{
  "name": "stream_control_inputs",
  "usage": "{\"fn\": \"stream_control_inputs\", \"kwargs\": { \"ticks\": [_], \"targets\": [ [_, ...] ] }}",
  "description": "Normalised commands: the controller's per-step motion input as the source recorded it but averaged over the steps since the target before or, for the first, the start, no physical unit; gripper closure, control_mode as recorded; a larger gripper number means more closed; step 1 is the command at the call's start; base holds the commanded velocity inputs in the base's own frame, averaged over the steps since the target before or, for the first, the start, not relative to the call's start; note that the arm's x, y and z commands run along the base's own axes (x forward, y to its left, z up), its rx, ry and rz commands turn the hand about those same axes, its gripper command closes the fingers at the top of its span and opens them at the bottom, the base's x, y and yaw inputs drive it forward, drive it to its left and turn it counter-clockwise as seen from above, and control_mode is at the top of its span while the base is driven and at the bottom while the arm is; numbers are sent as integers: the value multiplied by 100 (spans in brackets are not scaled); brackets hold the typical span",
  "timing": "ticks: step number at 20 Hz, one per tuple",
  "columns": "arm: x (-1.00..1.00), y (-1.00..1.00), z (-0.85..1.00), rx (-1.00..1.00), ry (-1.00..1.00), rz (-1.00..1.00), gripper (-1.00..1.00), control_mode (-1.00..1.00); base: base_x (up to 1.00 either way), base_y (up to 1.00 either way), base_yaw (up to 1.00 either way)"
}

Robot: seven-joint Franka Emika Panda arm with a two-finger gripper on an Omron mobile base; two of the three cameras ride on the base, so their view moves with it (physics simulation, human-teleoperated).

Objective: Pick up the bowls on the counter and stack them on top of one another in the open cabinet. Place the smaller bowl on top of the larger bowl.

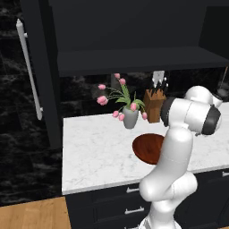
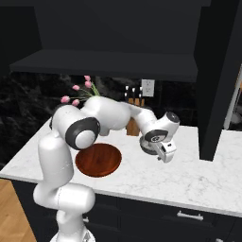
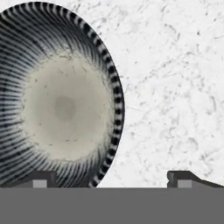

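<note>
The robot's two-finger tool (image 3: 109, 178), its dark tips spread apart and holding nothing, hangs over the white marble-patterned surface (image 3: 175, 87), one tip level with the rim of the small round grey bowl with a striped inside (image 3: 61, 100), the other over bare stone. The wide, glossy reddish-brown bowl (image 2: 98, 159) sits on the surface beside the arm. The dark wall cabinet's shelf (image 1: 134, 60) above holds no bowl; judging by this, no stacking has begun.

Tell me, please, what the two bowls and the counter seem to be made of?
The larger bowl: probably polished wood, glossy reddish-brown. The smaller bowl: likely glazed ceramic, with dark radial stripes around a pale centre. The counter: marble-like stone, white with grey veining.
</note>
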Motion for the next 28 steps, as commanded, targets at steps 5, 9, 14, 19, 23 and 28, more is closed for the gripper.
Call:
{"fn": "stream_control_inputs", "kwargs": {
  "ticks": [5, 9, 14, 19, 23, 28],
  "targets": [
    [27, 0, -19, 0, 0, 0, -100, -100, 0, 0, 0],
    [22, -7, -9, 0, 0, 0, -100, -100, 0, 0, 0],
    [11, -4, -6, 0, 0, 0, 100, -100, 0, 0, 0],
    [0, 0, 0, 0, 0, 0, 100, -100, 0, 0, 0],
    [-4, 0, 4, 0, 0, 0, 100, -100, 0, 0, 0],
    [-63, 0, 47, 3, -8, 0, 100, -100, 0, 0, 0]
  ]
}}
